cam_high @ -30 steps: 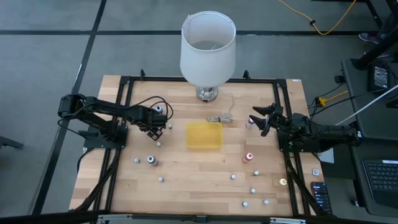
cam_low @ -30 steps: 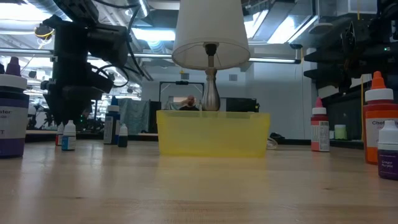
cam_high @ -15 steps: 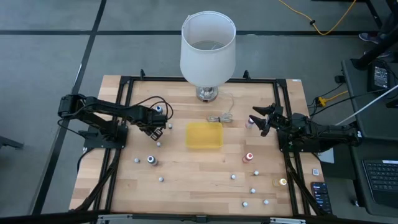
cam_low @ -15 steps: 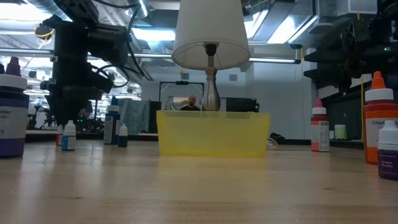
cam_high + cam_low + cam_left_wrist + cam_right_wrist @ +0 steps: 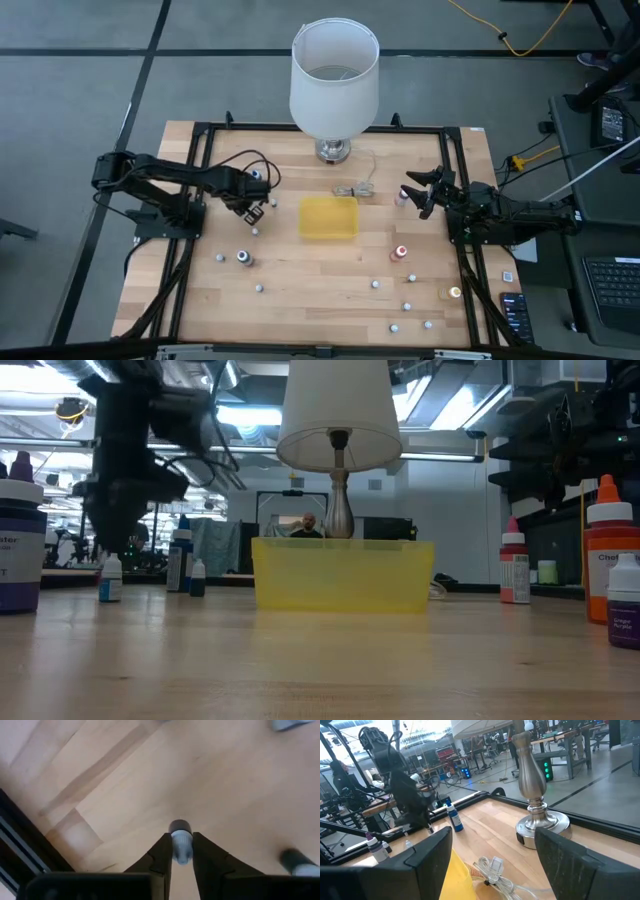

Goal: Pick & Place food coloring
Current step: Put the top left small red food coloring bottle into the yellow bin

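Now the left claw (image 5: pixel 181 851) is clamped on a small bottle (image 5: pixel 180 840) near the bench's (image 5: pixel 300 270) left edge, just above the wood. Other bottles stand scattered over the near half, and the right claw (image 5: pixel 417 192) waits spread apart by the right edge, beside the tray (image 5: pixel 328 217).

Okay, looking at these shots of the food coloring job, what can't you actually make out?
- Low view: left gripper is motion-blurred, so its grip cannot be read there.
- Left wrist view: the bottle between the fingers shows only its cap and upper body; label hidden.
- High view: scattered bottles like this one are too small to read.
- Low view: the yellow tray hides whatever lies inside it.
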### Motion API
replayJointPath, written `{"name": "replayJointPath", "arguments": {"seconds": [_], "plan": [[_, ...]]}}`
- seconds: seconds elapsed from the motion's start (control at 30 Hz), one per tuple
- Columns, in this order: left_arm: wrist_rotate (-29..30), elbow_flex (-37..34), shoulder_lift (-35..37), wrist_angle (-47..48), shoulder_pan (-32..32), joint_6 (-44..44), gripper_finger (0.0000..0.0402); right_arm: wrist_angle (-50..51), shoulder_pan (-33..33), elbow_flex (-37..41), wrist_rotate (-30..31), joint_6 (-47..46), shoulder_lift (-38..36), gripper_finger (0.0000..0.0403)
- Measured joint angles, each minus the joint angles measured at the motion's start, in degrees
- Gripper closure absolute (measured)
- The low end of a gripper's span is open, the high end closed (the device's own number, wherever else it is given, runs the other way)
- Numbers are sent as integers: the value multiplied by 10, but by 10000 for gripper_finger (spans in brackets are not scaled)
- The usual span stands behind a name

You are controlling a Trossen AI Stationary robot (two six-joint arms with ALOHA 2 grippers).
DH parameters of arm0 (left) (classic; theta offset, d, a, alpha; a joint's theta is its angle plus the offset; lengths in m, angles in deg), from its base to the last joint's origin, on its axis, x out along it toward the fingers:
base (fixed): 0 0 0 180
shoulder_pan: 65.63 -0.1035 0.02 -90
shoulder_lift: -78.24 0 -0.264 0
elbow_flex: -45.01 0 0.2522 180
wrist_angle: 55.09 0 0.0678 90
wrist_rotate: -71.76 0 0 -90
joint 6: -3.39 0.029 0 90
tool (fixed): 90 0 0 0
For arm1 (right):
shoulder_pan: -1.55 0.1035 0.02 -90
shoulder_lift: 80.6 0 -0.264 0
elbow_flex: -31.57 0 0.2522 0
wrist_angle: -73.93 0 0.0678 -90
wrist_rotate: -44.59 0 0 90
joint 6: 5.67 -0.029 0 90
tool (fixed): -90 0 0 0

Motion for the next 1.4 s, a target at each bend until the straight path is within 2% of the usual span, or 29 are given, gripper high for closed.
{"name": "replayJointPath", "arguments": {"seconds": [0.2,0.6,0.83,1.07,1.4], "plan": [[-3,16,45,2,10,22,349,0,0,0,0,0,0,120],[16,10,247,5,9,21,349,0,0,0,0,0,0,120],[9,11,308,-3,9,27,350,0,0,0,0,0,0,120],[-1,73,227,-4,9,77,352,0,0,0,0,0,0,120],[-7,215,16,-4,31,121,352,0,0,0,0,0,0,120]]}}
